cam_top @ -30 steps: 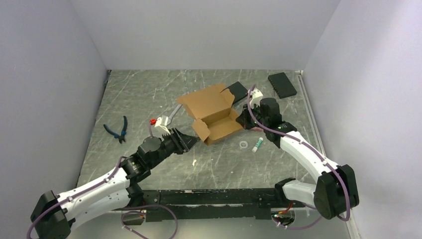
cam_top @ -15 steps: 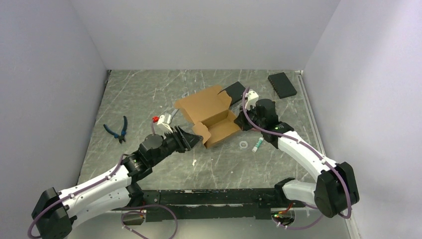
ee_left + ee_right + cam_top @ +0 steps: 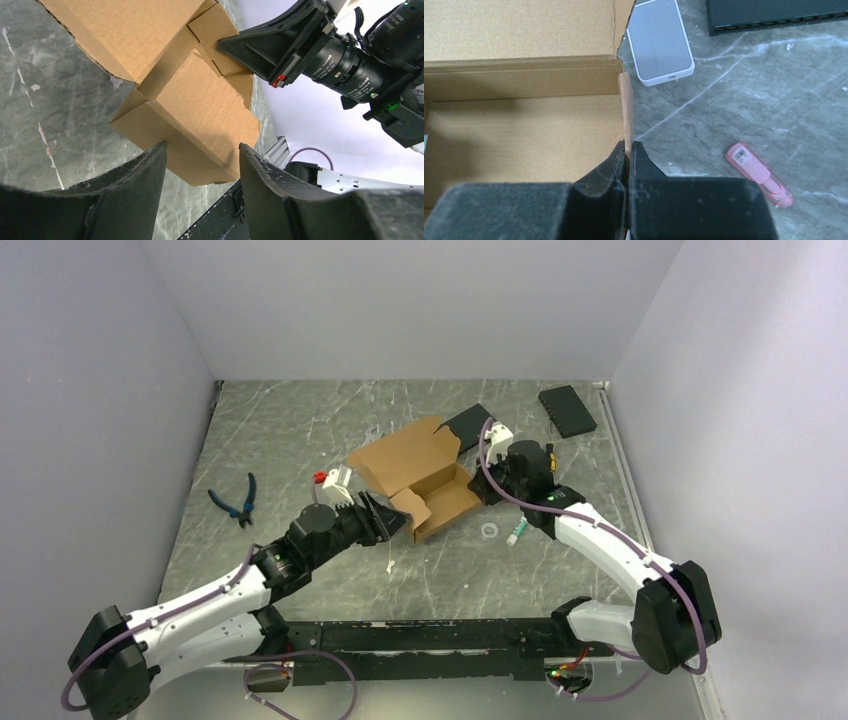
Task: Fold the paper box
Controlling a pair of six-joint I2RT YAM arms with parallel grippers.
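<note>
paper box (image 3: 400, 455): plain brown cardboard, fine corrugated ripple along the cut edges
tabletop (image 3: 280, 430): dark grey-green, marbled with white veins
left fingers (image 3: 130, 200): matte black
right fingers (image 3: 594, 192): matte black
arms (image 3: 200, 605): white shells, black joints, purple cables
pliers (image 3: 238, 500): blue handles, dark jaws
slab (image 3: 567, 410): black
case (image 3: 659, 40): pale grey face, white rim
small tube (image 3: 760, 174): pink, white barcode label
ring (image 3: 490, 531): white
walls (image 3: 420, 300): pale lilac-white, unpatterned

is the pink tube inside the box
No, the pink tube lies on the table, outside the box and right of its wall.
</note>
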